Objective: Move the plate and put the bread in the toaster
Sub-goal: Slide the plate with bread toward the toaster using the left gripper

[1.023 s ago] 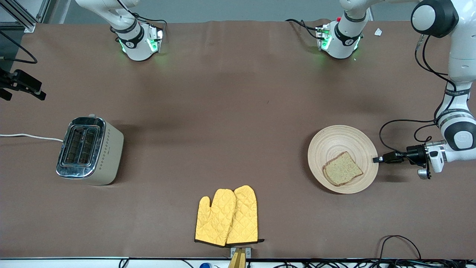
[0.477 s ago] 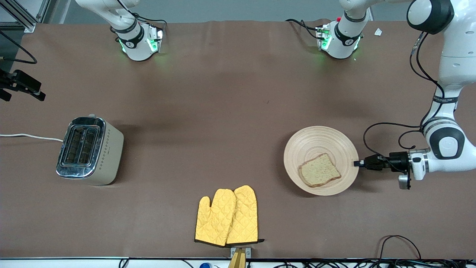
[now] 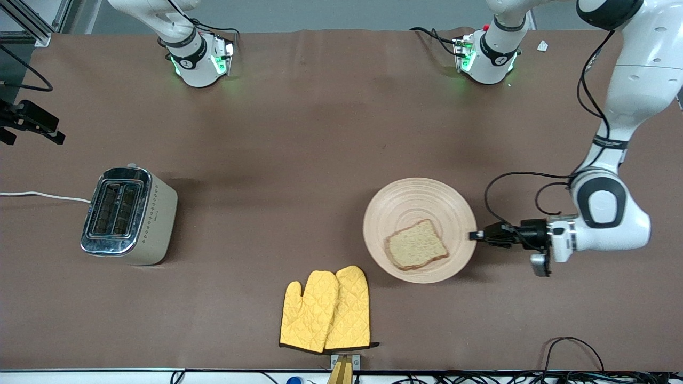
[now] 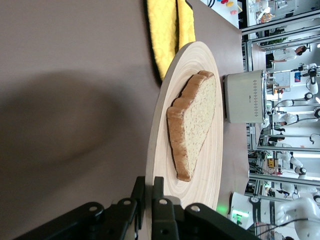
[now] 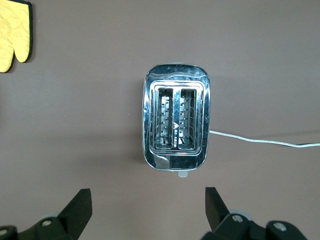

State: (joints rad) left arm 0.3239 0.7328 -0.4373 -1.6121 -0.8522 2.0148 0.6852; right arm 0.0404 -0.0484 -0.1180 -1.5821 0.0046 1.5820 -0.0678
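The left gripper (image 3: 474, 235) pinches the plate (image 3: 411, 200) rim, carrying bread (image 3: 417, 251) toward the toaster (image 3: 128, 215) (slots empty); the right gripper (image 5: 148, 212) waits wide open above it.

yellow oven mitts (image 3: 325, 310) flat, near table (image 3: 299, 138) front edge

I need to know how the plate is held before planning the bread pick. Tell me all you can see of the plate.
The plate is round, shallow, light wood with concentric ring grooves. It is held up above the brown table, beside the yellow oven mitts. The bread rests on it, off-centre. The left claw is shut on its rim, fingers pinching the edge.
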